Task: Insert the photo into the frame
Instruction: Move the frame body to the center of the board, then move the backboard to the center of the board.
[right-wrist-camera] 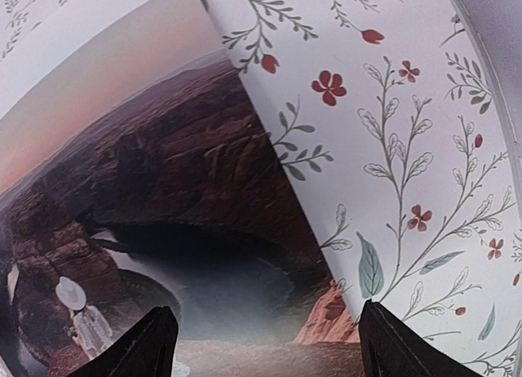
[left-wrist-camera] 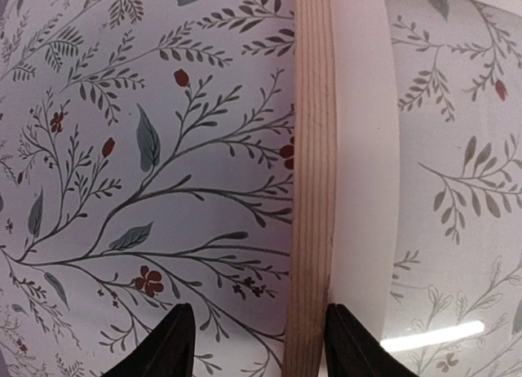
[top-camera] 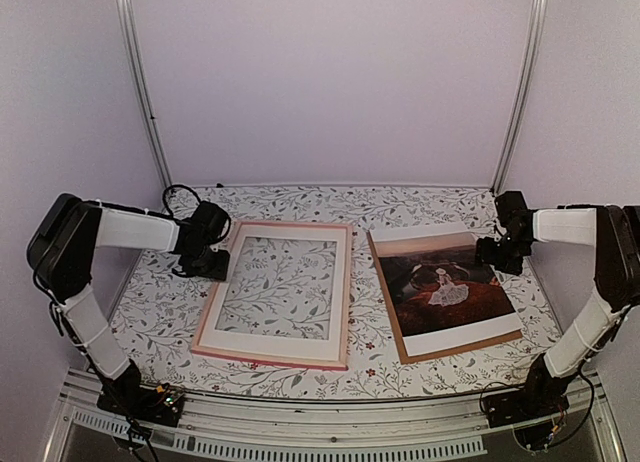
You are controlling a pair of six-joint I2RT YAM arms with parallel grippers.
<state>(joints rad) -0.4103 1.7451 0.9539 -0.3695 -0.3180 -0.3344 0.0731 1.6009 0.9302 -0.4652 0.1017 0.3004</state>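
Note:
The pink frame [top-camera: 268,359] lies flat at the centre left of the table, with a white mat [top-camera: 275,344] inside it. Its wooden side [left-wrist-camera: 310,148] runs up the left wrist view. My left gripper [top-camera: 205,267] straddles the frame's left side. One fingertip is against the inner edge, and a gap shows between the other and the wood, so my left gripper [left-wrist-camera: 257,344] is open. The dark photo [top-camera: 450,282] lies to the right of the frame. My right gripper [top-camera: 500,252] hangs open over the photo's right edge [right-wrist-camera: 163,189], with its fingers [right-wrist-camera: 391,344] wide apart.
A brown backing board [top-camera: 450,350] shows under the photo along its left and near edges. The floral tablecloth [top-camera: 300,202] covers the table. Metal posts [top-camera: 140,82] and pale walls close in the back and sides.

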